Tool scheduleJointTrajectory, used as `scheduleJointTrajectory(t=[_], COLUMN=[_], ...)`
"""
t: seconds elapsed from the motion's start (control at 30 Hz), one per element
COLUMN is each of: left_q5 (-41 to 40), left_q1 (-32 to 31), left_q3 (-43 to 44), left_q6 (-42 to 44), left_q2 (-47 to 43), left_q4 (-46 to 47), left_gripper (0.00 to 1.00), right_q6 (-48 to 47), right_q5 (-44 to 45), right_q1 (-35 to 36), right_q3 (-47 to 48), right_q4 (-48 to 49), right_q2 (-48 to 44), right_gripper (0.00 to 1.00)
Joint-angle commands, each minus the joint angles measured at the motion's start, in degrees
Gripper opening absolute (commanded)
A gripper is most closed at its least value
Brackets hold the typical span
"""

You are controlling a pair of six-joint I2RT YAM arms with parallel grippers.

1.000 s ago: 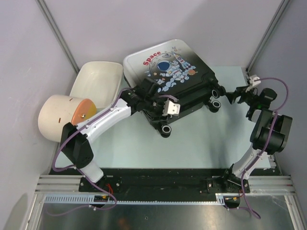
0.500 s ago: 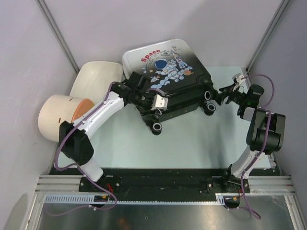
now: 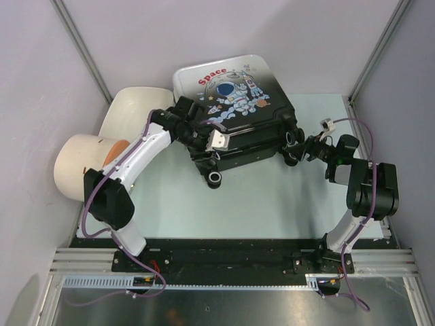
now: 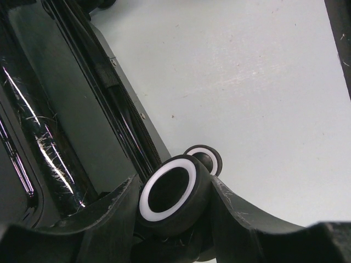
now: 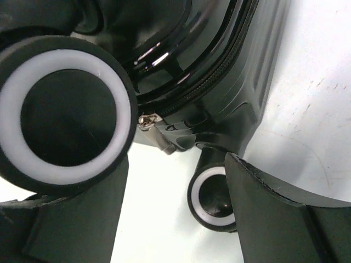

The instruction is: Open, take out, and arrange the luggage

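From above: small white-to-black hard-shell suitcase (image 3: 234, 102) lying print-up on the pale green bench (image 3: 272, 204), left end effector (image 3: 206, 144) at its near-left edge, right end effector (image 3: 295, 147) at its right-hand wheels. Left wrist: jaws flanking one black, white-rimmed wheel (image 4: 173, 194) of the suitcase; clamped or not, cannot tell. Right wrist: jaws wide apart, gripping nothing, just beside the suitcase's zip seam.

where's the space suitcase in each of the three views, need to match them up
Top external: the luggage sits upper centre, astronaut print up, a white-ringed wheel at its near-left corner.
Left wrist: its black shell fills the left side, with a wheel at bottom centre.
Right wrist: its black zippered edge fills the top, with a large wheel at left.
Shared landmark: the black wheels with white rings.
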Motion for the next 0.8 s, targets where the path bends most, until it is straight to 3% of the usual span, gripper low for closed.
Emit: scheduleJointTrajectory(t=[0.0,0.1,0.33,0.5,0.77], left_q5=[-22.56,-22.03,-20.89,-20.98,-20.98], left_q1=[9.16,9.69,9.95,10.04,10.22], left_q3=[-0.63,0.86,1.83,1.57,3.76], left_q6=[2.05,1.61,-0.5,-1.03,-1.99], left_q2=[9.01,9.54,10.07,10.15,11.91], left_q4=[8.01,8.01,8.01,8.01,8.01], left_gripper=[0.53,0.53,0.54,0.54,0.54], right_q6=[2.14,1.17,-5.42,-7.0,-8.05], right_q5=[-0.46,0.5,11.56,17.29,14.13], right_q1=[-0.08,0.37,4.14,6.51,6.69], right_q3=[0.42,0.69,0.6,-0.54,-5.02], right_q4=[5.44,5.09,0.42,7.44,18.86], right_q2=[-2.55,-2.12,-2.64,-0.89,-1.41], right_gripper=[0.76,0.78,0.81,0.82,0.79])
